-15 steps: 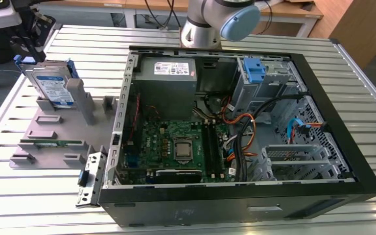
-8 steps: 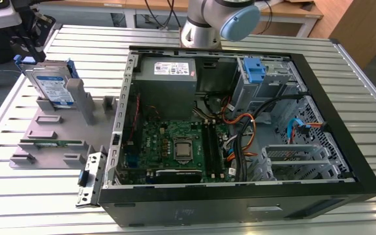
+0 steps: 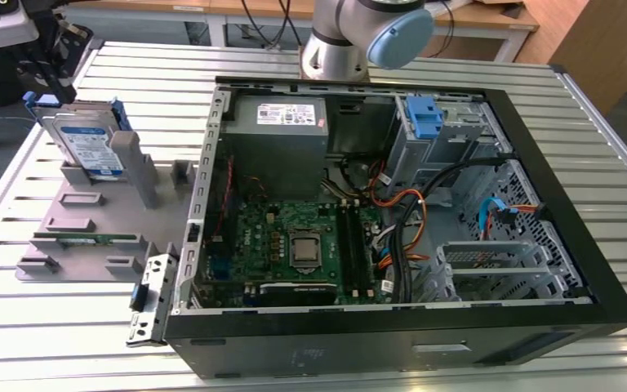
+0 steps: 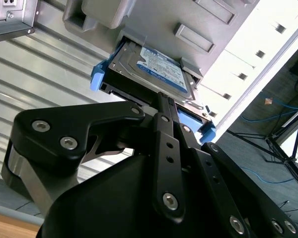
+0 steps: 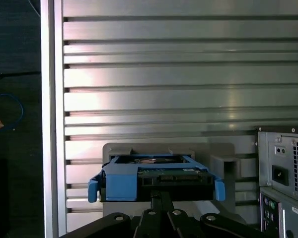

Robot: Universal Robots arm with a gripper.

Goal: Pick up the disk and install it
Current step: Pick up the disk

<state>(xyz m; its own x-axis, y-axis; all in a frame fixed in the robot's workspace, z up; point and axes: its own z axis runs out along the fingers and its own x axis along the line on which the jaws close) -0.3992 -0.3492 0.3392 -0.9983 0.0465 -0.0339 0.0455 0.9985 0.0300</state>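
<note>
At the exterior view's far left, the disk [image 3: 82, 145] stands on edge in a grey fixture [image 3: 95, 220] on the slatted table [image 3: 52, 343], well apart from the open case [image 3: 401, 327] on the exterior view's right. The black gripper [image 3: 43, 82] hangs just above the disk's top edge. Inside the case, a lone blue bracket [image 3: 427, 118] sits at the far side, near the grey power supply [image 3: 281, 122].

In the second wrist view, the gripper [image 4: 162, 99] reaches the connector edge of the disk [image 4: 159, 69], between the blue ends of its frame.

In the first wrist view, the gripper [image 5: 161, 194] sits at the middle of that edge of the disk [image 5: 156, 181]. The jaws are merely together, not clamped on it.
</note>
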